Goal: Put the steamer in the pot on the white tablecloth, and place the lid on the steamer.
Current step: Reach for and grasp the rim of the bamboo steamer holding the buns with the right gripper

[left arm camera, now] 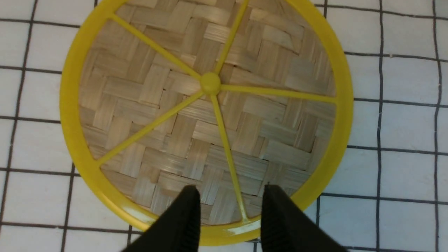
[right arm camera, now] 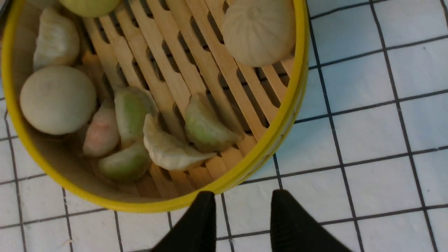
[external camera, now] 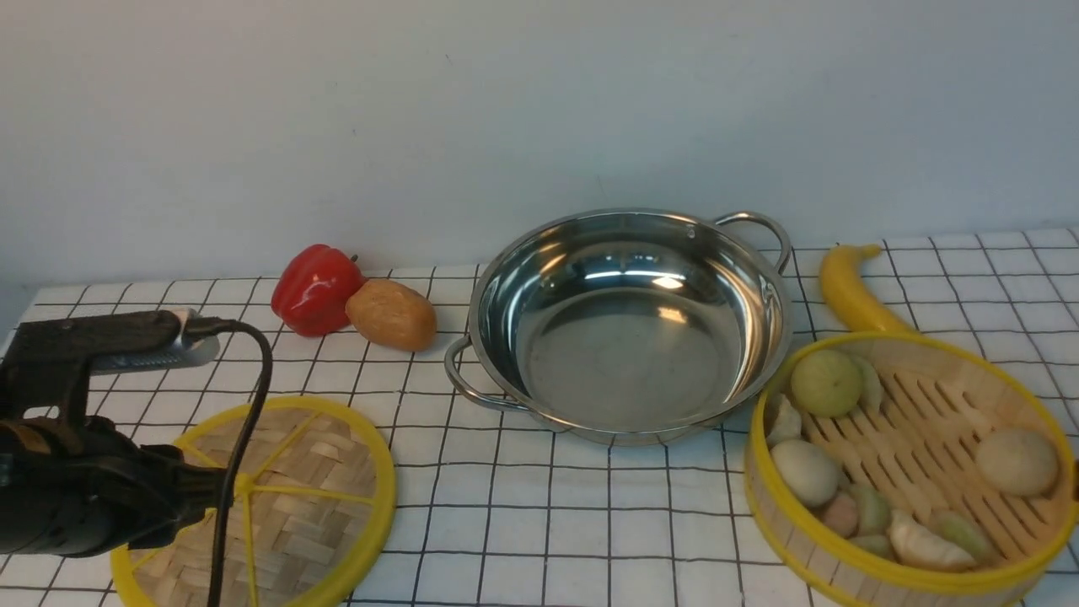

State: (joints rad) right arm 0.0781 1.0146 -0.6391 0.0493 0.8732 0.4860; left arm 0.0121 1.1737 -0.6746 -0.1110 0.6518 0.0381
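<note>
The pot [external camera: 628, 337] stands empty at the middle back of the white tablecloth [external camera: 548, 523]. The steamer [external camera: 919, 438] sits on the cloth at the front right, holding buns and dumplings. The lid [external camera: 312, 472] lies flat on the cloth at the front left, under my left arm [external camera: 84, 497]. In the left wrist view my left gripper [left arm camera: 231, 189] is open above the lid [left arm camera: 210, 84], near its rim, with one yellow spoke running between the fingers. In the right wrist view my right gripper [right arm camera: 243, 194] is open over the cloth, just outside the steamer's [right arm camera: 168, 70] yellow rim. The right arm does not show in the front view.
A red pepper [external camera: 316, 287] and a potato [external camera: 392, 314] lie left of the pot near the wall. A banana [external camera: 847, 287] lies behind the steamer. A black cable hangs from the left arm across the lid.
</note>
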